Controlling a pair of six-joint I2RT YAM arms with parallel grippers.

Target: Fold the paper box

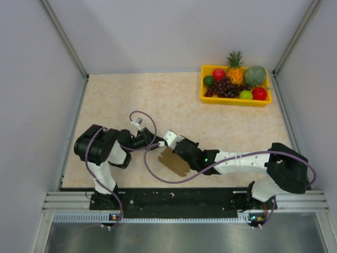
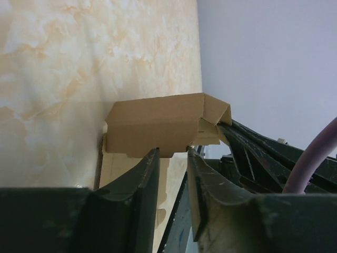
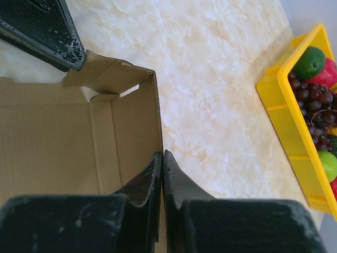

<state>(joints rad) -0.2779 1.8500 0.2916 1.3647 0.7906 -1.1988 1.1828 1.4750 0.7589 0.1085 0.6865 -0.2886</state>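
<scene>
Pale grey wall panels (image 1: 174, 31) close in the workspace on three sides, with slanted metal posts in the far corners. They frame a beige, marble-patterned tabletop (image 1: 158, 100), which ends at its near edge in a ribbed aluminium rail (image 1: 184, 203) carrying both arm bases. The black-and-white right arm (image 1: 247, 163) reaches leftward low across the front of the table, and the shorter-folded left arm (image 1: 102, 147) bends in from the other side, so the two wrists crowd together over one spot. Looping purple cables (image 1: 158, 174) trail from both and cross in front of that spot. A rectangular yellow plastic tray (image 1: 234, 100) sits in the far right corner, filled with a pineapple (image 1: 235, 68), a green melon (image 1: 255, 75), dark grapes (image 1: 224, 87) and small red and green fruits. The plain brown cardboard paper box (image 1: 174, 161) lies near the front edge, just left of centre, well apart from the tray and partly hidden under the right wrist; its walls stand partly raised, with one corner flap bent inward. The right claw (image 3: 161, 155) is pinched tight on the rim of an upright wall. The left claw (image 2: 172, 158) stands narrowly parted at the lower edge of a folded flap; whether its fingertips touch the cardboard I cannot tell.
</scene>
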